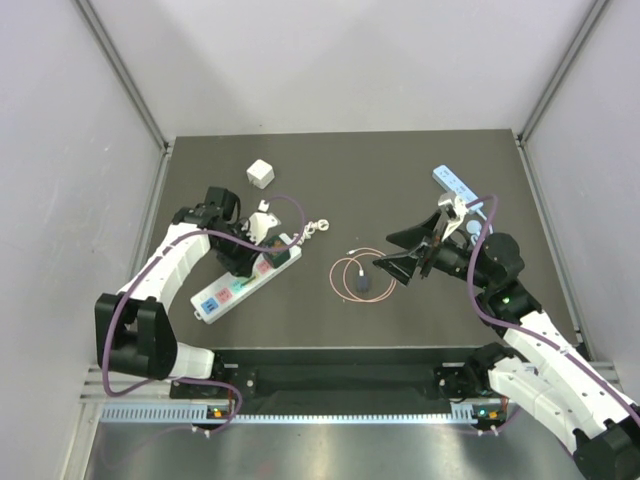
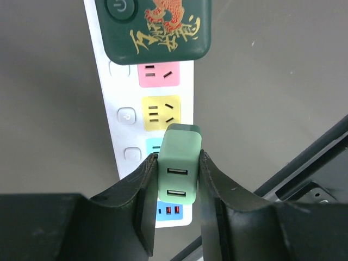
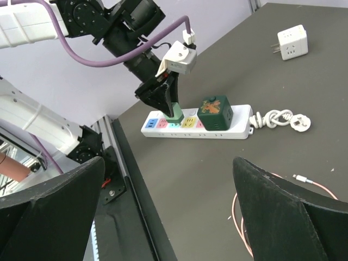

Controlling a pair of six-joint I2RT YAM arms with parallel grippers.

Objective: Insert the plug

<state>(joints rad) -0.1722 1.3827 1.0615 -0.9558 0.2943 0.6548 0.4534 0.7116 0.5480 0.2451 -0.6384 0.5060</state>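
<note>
A pale green plug is clamped between the fingers of the left gripper and held upright, its two USB ports turned towards the wrist camera; it is set over the cyan socket of the white power strip, just beside the yellow socket; whether it is fully seated cannot be told. The strip is laid slantwise on the left of the tabletop; a dark green cube adapter is seated on its far end. The right gripper is spread wide, nothing held, above a coiled cable near the middle.
</note>
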